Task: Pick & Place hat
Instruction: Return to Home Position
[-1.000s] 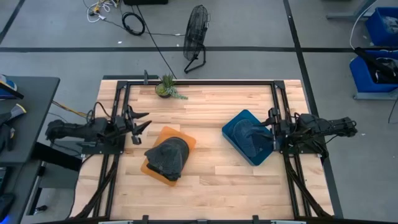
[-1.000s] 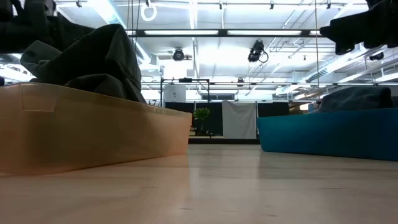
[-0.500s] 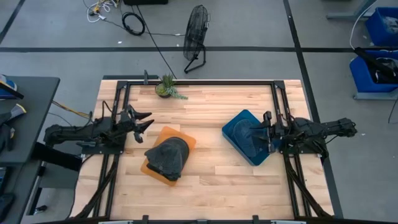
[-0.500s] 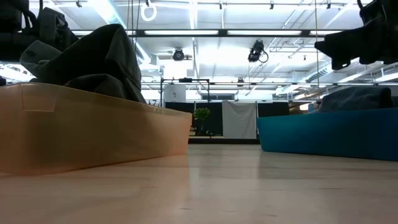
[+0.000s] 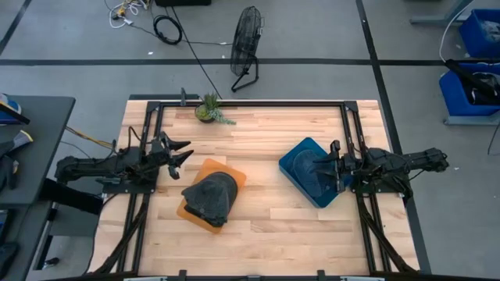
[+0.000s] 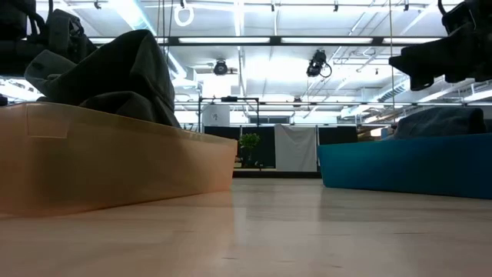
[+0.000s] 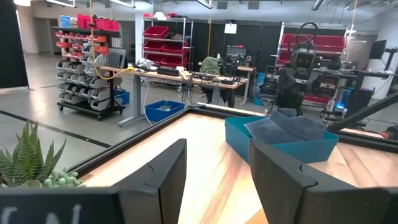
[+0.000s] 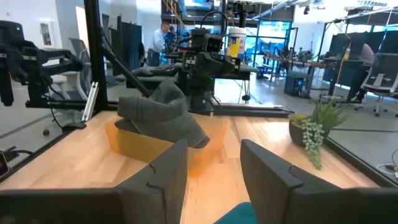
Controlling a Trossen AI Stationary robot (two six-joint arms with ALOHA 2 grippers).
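A dark grey hat (image 5: 209, 197) lies heaped in an orange tray (image 5: 232, 173) left of the table's middle; the right wrist view shows the hat (image 8: 165, 112) and tray (image 8: 140, 146) too. A second grey-blue hat (image 5: 319, 168) rests in a blue tray (image 5: 293, 160) on the right, also seen in the left wrist view (image 7: 287, 124). My left gripper (image 5: 179, 153) hangs open above the table, left of the orange tray. My right gripper (image 5: 334, 160) is open above the blue tray's right part, over the hat there, touching nothing.
A small potted plant (image 5: 209, 110) stands at the table's far edge. Black frame rails (image 5: 152, 148) run along the left, right and far sides. Bare wood (image 5: 262, 211) lies between the two trays. A fan (image 5: 246, 43) stands on the floor beyond the table.
My right gripper has come down slightly over the blue tray. My left gripper has come down slightly and turned. Both stay open, and the hats and trays have not moved.
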